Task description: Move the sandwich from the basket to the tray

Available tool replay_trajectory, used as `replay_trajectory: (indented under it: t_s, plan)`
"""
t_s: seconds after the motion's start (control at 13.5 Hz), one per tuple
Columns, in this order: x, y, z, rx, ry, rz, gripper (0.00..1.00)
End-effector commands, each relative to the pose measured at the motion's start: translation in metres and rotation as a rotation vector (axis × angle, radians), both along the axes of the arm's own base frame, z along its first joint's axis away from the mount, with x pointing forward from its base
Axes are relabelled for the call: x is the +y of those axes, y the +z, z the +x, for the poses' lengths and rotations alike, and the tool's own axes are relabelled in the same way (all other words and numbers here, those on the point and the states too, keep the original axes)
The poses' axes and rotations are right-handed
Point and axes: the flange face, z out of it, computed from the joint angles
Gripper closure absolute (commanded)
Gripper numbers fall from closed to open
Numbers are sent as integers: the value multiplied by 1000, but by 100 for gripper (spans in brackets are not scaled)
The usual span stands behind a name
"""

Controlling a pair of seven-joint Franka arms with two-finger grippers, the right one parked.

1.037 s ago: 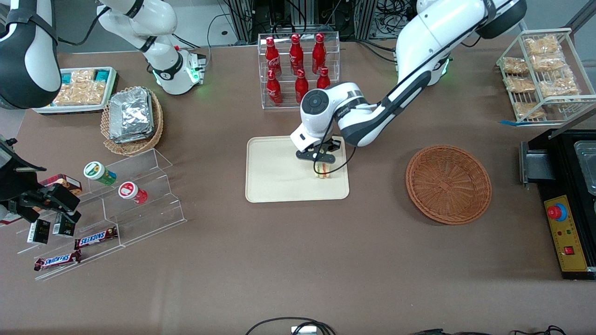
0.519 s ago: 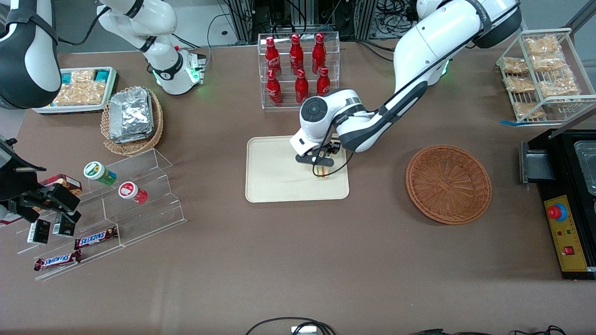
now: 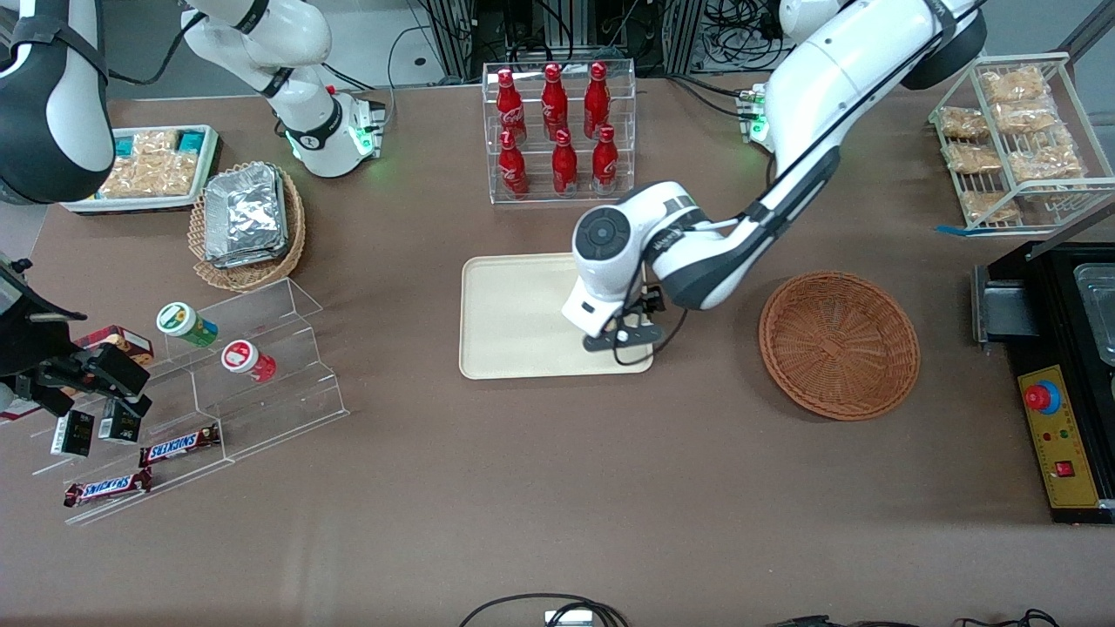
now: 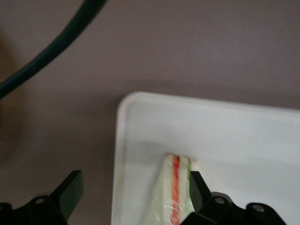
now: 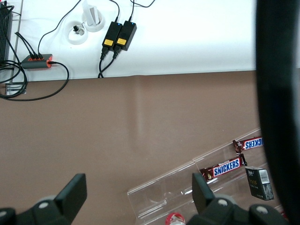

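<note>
My gripper (image 4: pixel 131 194), fingers spread and released, has shifted toward the tray (image 3: pixel 514 305) corner nearest the basket (image 3: pixel 839 344). The sandwich (image 4: pixel 174 192) lies on the tray beside one finger. Placement appears complete; the basket is empty.

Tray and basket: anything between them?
Front view: only bare brown tablecloth between tray and basket. The tool, open, hangs over the tray's basket-side edge.
</note>
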Motion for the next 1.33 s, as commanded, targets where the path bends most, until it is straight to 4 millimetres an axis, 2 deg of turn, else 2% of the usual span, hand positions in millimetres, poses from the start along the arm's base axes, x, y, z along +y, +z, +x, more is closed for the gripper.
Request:
replay_trajectory:
  t_s: [0.0, 0.07, 0.37, 0.52, 0.59, 0.67, 0.96, 1.26]
  plan:
    - [59, 50, 42, -35, 145, 69, 0]
    - [81, 61, 55, -44, 186, 74, 0]
    - [133, 99, 78, -103, 273, 86, 0]
    - [147, 101, 72, -59, 273, 140, 0]
    - [167, 111, 76, -48, 241, 147, 0]
    - [179, 123, 76, -16, 197, 123, 0]
    - [251, 169, 78, 72, 100, 77, 0]
    - [318, 219, 62, 134, -44, 14, 0]
